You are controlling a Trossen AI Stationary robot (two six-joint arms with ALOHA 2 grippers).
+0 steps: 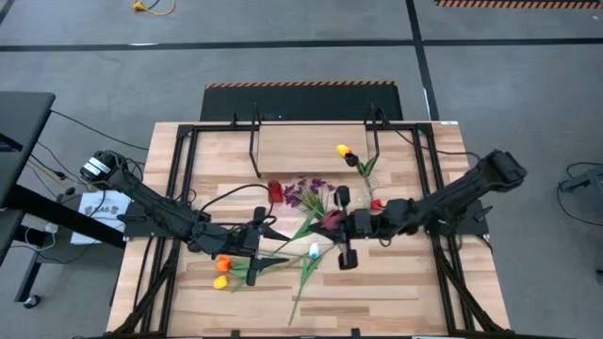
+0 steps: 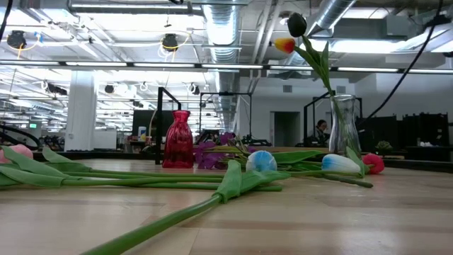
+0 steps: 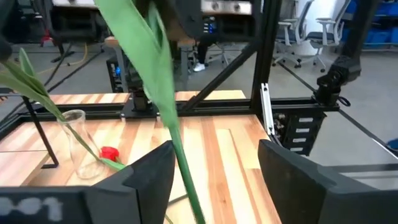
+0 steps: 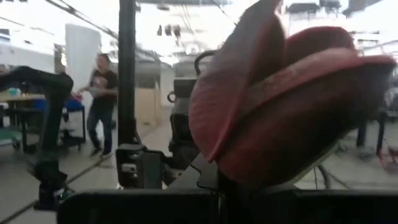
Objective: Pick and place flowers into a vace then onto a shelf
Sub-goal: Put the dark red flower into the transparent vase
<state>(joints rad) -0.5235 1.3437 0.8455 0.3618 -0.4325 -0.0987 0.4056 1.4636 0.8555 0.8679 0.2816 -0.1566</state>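
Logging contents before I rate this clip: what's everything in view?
shelf: one, light wood, table's back
clear vase: one, glass, holding yellow-red tulip
red vase: one, mid-table
purple sprig: one, beside red vase
loose tulips: five, two white-blue, orange, yellow, red, lying on table
maroon tulip: one, at right gripper
people: at least two, one in dark shirt, background
left gripper: open, green stem between fingers
right gripper: shut on maroon tulip
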